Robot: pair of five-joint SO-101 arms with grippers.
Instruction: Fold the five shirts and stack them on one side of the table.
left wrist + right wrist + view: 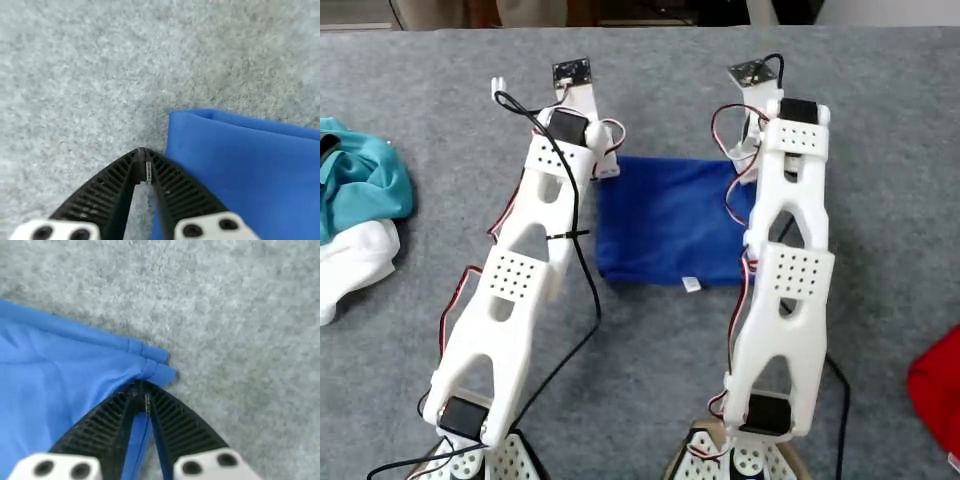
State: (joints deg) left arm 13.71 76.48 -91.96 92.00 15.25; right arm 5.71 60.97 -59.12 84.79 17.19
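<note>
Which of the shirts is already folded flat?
The blue shirt in the middle, a neat rectangle; the teal shirt and white shirt lie crumpled.

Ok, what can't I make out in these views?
High view: the teal shirt and white shirt run off the left edge, the red cloth off the right edge.
High view: the left arm and right arm cover the side edges of the blue shirt.
Left wrist view: the left gripper covers the shirt's edge, so any pinch is unclear.

Bright, even light; faint soft shadows.
</note>
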